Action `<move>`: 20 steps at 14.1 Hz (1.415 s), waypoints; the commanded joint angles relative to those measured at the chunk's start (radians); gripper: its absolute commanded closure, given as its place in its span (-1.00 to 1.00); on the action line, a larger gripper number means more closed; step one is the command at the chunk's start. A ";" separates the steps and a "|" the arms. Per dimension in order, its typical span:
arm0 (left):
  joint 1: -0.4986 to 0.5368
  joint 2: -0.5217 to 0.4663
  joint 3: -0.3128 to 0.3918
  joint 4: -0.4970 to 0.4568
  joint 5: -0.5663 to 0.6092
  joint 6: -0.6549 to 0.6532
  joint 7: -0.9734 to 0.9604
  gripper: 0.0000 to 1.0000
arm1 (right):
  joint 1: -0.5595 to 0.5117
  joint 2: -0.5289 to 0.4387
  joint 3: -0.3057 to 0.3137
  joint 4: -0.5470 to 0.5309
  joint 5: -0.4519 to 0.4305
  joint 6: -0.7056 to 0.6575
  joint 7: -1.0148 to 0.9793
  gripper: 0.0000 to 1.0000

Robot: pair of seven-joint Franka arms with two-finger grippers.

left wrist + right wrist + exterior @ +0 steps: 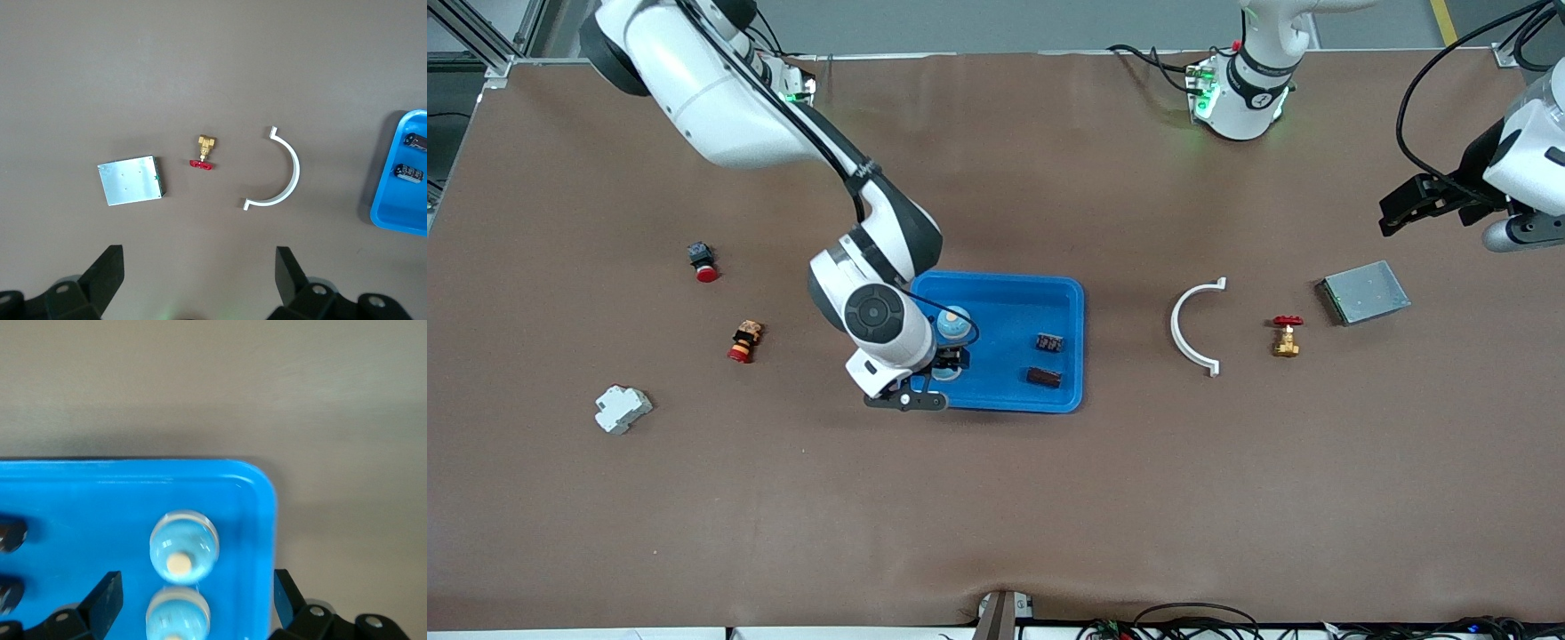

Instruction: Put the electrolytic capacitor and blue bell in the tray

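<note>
I have the right gripper (950,363) down over the shallow bright blue rectangular plastic tray (1009,399), at the tray's end toward the right arm's side of the table. Its two black fingers (107,607) are spread wide in the right wrist view, holding nothing. Two round pale blue bells sit inside the tray: one bell (184,547) lies clear of the fingers with its cream centre button showing, and a second bell (177,615) lies between the spread fingers, touched by neither as far as I can see. In the front view, one bell (953,323) shows just past the wrist, farther from the front camera than the gripper. Two small dark electrolytic capacitors also lie in the tray, toward the left arm's end: one capacitor (1049,342) farther from the front camera, the other capacitor (1043,378) nearer. The left gripper (1427,203) waits up in the air over the left arm's end of the table, its fingers (107,273) wide apart and empty. Under it lie a flat grey metal box (1365,292), a small brass valve with a red handle (1286,336), and a white plastic half-ring clamp (1190,325). Toward the right arm's end lie a red-capped black push button (703,262), a second red-capped switch (744,341), and a white circuit breaker (622,409).
</note>
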 commanded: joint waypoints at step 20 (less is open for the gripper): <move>0.014 -0.022 0.001 -0.011 -0.021 0.026 0.109 -1.00 | -0.153 -0.588 -0.200 -0.091 0.158 -0.476 -0.368 -1.00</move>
